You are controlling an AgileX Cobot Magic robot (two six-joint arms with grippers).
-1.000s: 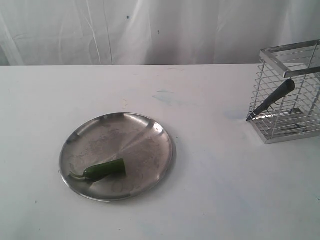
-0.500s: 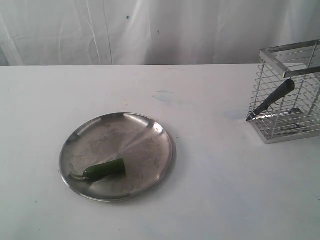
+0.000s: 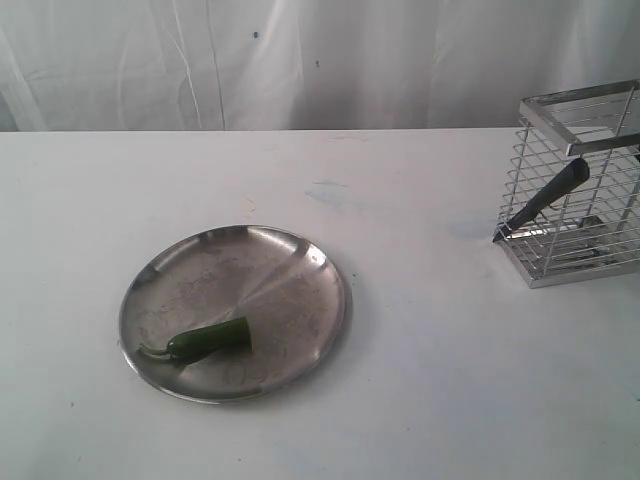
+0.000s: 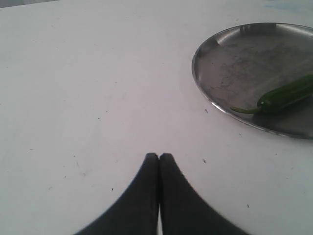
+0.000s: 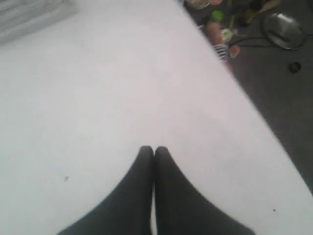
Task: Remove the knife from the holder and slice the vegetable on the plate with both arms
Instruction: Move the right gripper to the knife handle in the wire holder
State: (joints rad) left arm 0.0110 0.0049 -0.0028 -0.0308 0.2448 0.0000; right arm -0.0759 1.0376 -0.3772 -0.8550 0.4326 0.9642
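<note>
Same as a second ago in the exterior view: plate (image 3: 300, 262), chili pepper (image 3: 207, 340), holder (image 3: 585, 262) and knife (image 3: 548, 195) have not shifted. No arm shows in that view.

Left tool (image 4: 159, 156): clenched, the two dark fingertips pressed flat together with nothing between them. It hangs over bare white table (image 3: 450, 380); can't tell whether it touches the surface. The plate sits ahead of its tips and off to one side, near but apart.

Right tool (image 5: 154, 149): also clenched tip to tip and empty, over bare table. The table edge runs close by on one side of it, with floor (image 5: 274, 93) and blurred clutter beyond. A blurred strip of the holder (image 5: 34, 14) shows far ahead of the tips, well apart.

The chili pepper lies flat on the plate, close to the rim on the side nearest the left tool. Its long axis runs roughly in line with the direction from that tool: the thin curved stem points back toward the tool's tips, and the flat-cut end points away, toward the plate's middle. Nothing is touching it except the plate.

The knife is in the holder, leaning on a diagonal, well ahead of the right tool. Its black handle is up against the wire bars below the rim. The blade slants down, with the tip at the holder's lower corner on the plate side. Untouched by either tool.
</note>
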